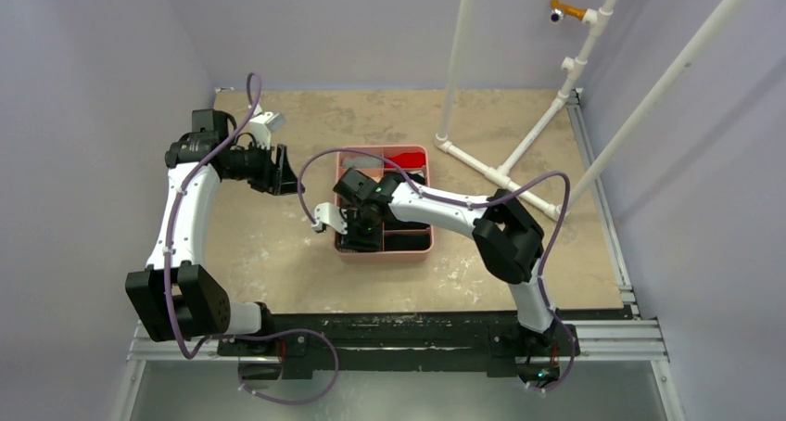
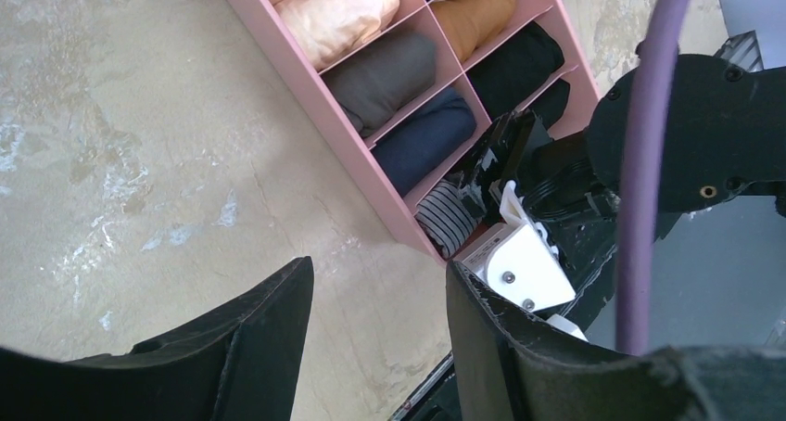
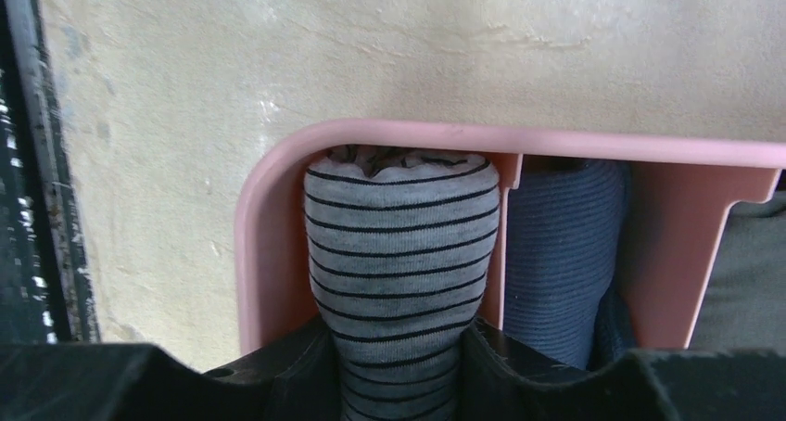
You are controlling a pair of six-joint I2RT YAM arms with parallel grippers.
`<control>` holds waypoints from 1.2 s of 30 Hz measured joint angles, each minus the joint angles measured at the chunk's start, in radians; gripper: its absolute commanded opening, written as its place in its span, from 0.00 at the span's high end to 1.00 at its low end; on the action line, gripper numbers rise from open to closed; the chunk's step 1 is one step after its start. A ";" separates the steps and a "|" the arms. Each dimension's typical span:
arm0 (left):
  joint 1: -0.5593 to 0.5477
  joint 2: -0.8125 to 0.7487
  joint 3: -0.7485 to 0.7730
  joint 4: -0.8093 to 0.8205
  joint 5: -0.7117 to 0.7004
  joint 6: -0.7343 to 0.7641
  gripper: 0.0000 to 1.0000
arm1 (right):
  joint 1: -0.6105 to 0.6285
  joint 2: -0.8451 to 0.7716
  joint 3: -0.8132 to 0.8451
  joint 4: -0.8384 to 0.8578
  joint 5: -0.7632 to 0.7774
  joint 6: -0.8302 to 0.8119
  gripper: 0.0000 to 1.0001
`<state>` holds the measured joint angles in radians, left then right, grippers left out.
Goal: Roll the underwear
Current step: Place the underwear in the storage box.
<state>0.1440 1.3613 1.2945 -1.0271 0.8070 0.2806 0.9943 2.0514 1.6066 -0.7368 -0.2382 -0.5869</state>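
Observation:
The grey striped underwear (image 3: 400,245) is rolled up and stands in the corner compartment of a pink divided tray (image 3: 278,161). My right gripper (image 3: 400,347) is part open around its lower part, one finger on each side. In the left wrist view the striped roll (image 2: 445,219) shows at the tray's near corner, under the right gripper. A black roll (image 2: 514,64) lies in another compartment. In the top view my right gripper (image 1: 357,226) is at the tray's (image 1: 422,249) near left corner. My left gripper (image 1: 283,171) is open and empty above the bare table left of the tray (image 2: 380,282).
The tray also holds peach (image 2: 338,13), brown (image 2: 477,8), dark grey (image 2: 385,78) and navy (image 2: 426,138) rolls, and something red (image 1: 403,158) at its far side. A white pipe frame (image 1: 519,152) stands at the back right. A black rail (image 1: 417,328) runs along the near edge.

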 measured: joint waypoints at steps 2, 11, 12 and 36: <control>0.000 0.000 0.000 0.000 0.001 0.000 0.47 | -0.002 -0.001 0.013 -0.008 -0.011 -0.002 0.45; 0.000 0.000 0.000 -0.001 0.004 0.000 0.47 | -0.009 -0.014 0.045 -0.034 -0.047 0.004 0.38; 0.000 0.000 0.000 -0.001 0.005 0.000 0.47 | -0.010 -0.014 0.050 -0.037 -0.050 0.003 0.38; 0.008 0.000 0.000 -0.006 0.012 0.018 0.47 | -0.021 0.024 0.157 -0.147 -0.085 0.003 0.39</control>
<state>0.1516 1.3617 1.2945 -1.0336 0.8192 0.2985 0.9733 2.0750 1.7638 -0.8837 -0.3237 -0.5835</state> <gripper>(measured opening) 0.533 0.605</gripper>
